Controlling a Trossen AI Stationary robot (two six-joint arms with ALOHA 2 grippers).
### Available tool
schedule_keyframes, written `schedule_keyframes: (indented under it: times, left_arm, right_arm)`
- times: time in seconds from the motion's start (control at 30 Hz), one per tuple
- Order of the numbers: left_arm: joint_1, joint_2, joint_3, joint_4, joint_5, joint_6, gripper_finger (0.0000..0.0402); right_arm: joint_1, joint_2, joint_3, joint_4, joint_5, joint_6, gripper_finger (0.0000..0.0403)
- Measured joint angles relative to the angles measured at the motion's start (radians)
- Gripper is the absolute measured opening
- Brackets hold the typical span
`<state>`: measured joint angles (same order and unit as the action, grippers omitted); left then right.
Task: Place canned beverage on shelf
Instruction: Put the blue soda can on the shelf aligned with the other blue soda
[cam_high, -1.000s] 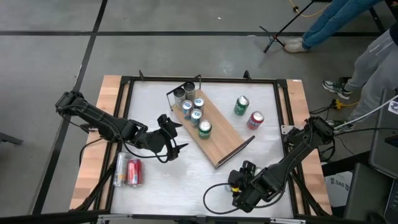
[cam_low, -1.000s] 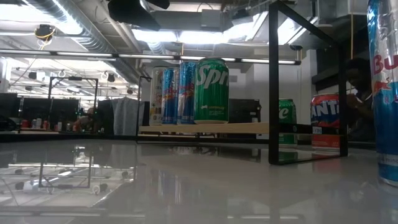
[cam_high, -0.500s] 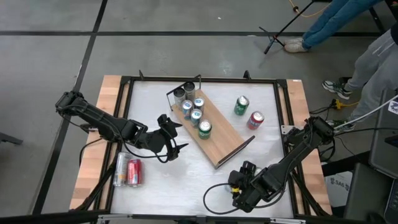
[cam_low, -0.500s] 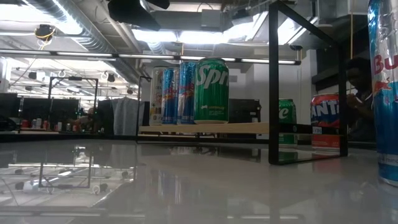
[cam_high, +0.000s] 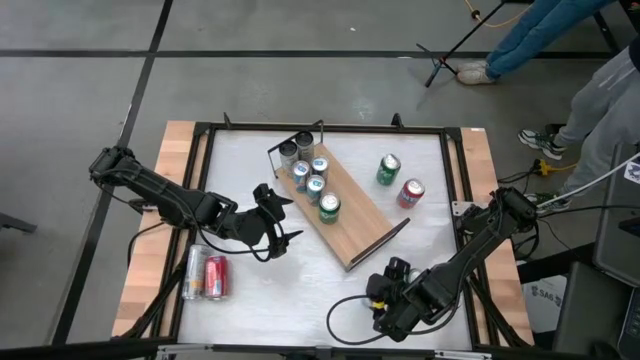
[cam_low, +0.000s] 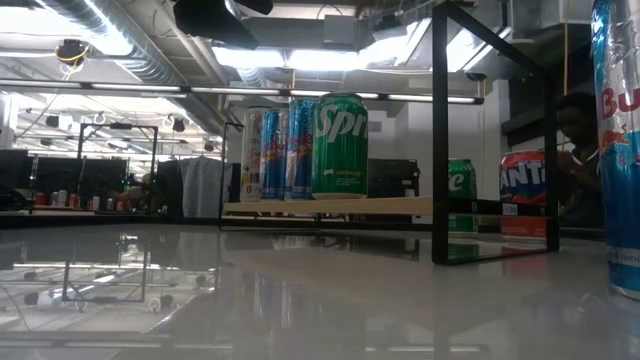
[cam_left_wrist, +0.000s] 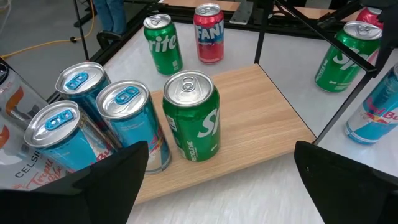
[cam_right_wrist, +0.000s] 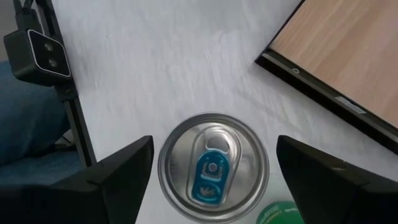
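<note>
Wooden shelf (cam_high: 340, 203): six cans already standing at one end.
Right end effector (cam_high: 392, 290): fingers spread over an upright blue can (cam_right_wrist: 212, 167) on the counter (cam_high: 250, 160), no grasp yet.
Left end effector (cam_high: 280, 222): released, beside shelf.
Left to do: several cans off the shelf.

Grey floor (cam_high: 90, 70) crossed by dark lines — bright ceiling lights (cam_low: 300, 58) and ducts overhead
</note>
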<state>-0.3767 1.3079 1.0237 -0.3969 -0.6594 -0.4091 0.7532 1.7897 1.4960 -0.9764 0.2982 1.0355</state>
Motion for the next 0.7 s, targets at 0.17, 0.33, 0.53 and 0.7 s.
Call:
schedule_keyframes:
  times: [0.17,0.33,0.53,0.7]
  left_arm:
    - [0.0,0.0,0.0,0.0,0.0,0.0,0.0394]
    - [0.0,0.0,0.0,0.0,0.0,0.0,0.0394]
    - [0.0,0.0,0.0,-0.002,0.0,0.0,0.0394]
    - [0.0,0.0,0.0,-0.007,0.0,0.0,0.0394]
  right_arm:
    - [0.0,0.0,0.0,0.003,0.008,0.0,0.0328]
    - [0.0,0.011,0.0,0.009,0.009,0.0,0.0327]
    - [0.0,0.023,0.0,0.026,0.023,-0.001,0.0327]
    - [-0.001,0.023,-0.016,0.035,0.024,-0.001,0.0327]
